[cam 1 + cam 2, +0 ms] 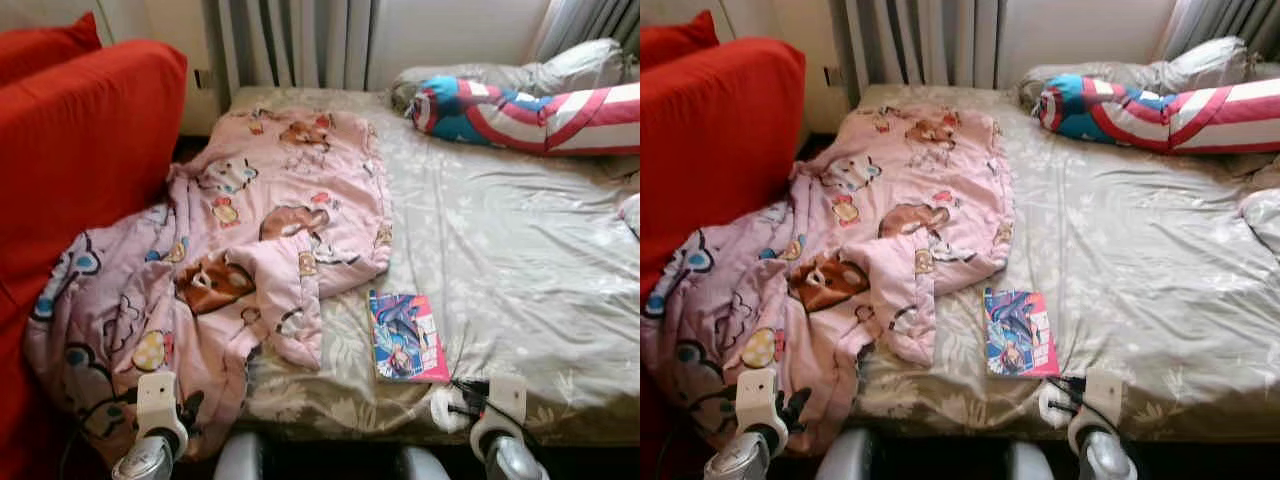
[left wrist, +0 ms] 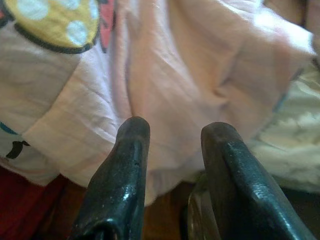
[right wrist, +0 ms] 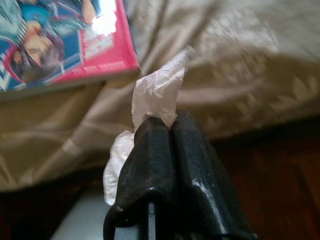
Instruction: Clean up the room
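A crumpled white scrap, paper or plastic [image 3: 155,95], is pinched in my right gripper [image 3: 167,122], which is shut on it just off the bed's front edge. In the left eye view the scrap [image 1: 440,408] shows below a colourful comic book [image 1: 407,337] that lies flat on the beige sheet [image 1: 500,250]. My left gripper [image 2: 172,130] is open, with nothing between its fingers, close to the hanging edge of a rumpled pink cartoon quilt [image 1: 270,210] at the bed's front left corner.
A red sofa [image 1: 80,140] stands against the bed's left side, with the quilt spilling towards it. A long red, white and blue bolster [image 1: 530,115] and a grey pillow [image 1: 560,70] lie at the far right. Curtains [image 1: 290,40] hang behind the bed.
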`<state>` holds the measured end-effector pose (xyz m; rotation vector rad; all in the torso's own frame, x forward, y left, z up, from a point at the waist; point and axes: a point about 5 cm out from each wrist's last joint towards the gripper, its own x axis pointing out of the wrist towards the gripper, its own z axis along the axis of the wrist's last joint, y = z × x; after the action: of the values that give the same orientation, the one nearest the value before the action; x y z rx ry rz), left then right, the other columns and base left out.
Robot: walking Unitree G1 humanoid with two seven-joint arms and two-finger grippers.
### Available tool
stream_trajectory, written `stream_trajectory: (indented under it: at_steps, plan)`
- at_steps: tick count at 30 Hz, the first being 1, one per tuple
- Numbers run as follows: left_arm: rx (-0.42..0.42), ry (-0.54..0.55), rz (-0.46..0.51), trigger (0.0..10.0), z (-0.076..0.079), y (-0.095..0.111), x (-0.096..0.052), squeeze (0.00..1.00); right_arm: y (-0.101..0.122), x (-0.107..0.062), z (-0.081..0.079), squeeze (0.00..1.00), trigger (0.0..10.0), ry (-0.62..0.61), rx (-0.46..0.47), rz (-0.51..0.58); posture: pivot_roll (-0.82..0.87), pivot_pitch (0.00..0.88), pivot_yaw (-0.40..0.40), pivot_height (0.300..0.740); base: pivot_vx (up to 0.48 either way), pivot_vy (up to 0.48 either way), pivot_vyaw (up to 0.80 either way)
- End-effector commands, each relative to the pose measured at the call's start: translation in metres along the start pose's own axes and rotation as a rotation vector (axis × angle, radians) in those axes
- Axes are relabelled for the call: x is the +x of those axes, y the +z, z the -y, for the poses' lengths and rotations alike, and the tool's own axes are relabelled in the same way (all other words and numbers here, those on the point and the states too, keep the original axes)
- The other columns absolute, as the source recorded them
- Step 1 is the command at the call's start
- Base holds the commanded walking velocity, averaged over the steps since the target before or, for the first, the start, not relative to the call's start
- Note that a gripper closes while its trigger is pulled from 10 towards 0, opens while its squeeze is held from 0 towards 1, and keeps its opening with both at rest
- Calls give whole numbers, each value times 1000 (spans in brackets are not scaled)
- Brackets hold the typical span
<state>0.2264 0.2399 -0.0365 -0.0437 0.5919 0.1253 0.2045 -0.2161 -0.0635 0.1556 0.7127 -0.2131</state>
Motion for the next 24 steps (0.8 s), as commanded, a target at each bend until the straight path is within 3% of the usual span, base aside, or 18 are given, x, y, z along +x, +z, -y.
stream_trajectory:
  at_steps: [1,4,8,11,13,19,24]
  plan:
    - [22,-9,-43,10000,3,-4,1,0,-6,-1,4,0,10000,-21,-32,-42,5,0,-30,703,0,0,0]
    - [18,6,-89,10000,3,-14,0,0,-23,-7,10,0,10000,-46,-47,-108,2,0,-32,723,0,0,0]
    - [22,13,-148,10000,4,-25,-3,0,-30,-11,17,0,10000,-74,-36,-137,-3,0,-33,740,0,0,0]
    - [37,14,-222,10000,5,-40,-8,0,-36,-13,20,0,10000,-60,-95,-172,-15,0,-30,740,0,0,0]
    - [46,20,-270,10000,5,-50,-12,0,-34,-13,23,0,10000,-68,-85,-172,-24,0,-30,740,0,0,0]
    - [44,45,-314,10000,-2,-59,-17,0,-30,-10,17,0,10000,-61,-91,-182,-5,0,-34,740,0,0,0]
    - [46,70,-345,10000,-17,-65,-24,0,-32,-9,9,0,10000,-19,-118,-201,-1,0,-36,740,0,0,0]
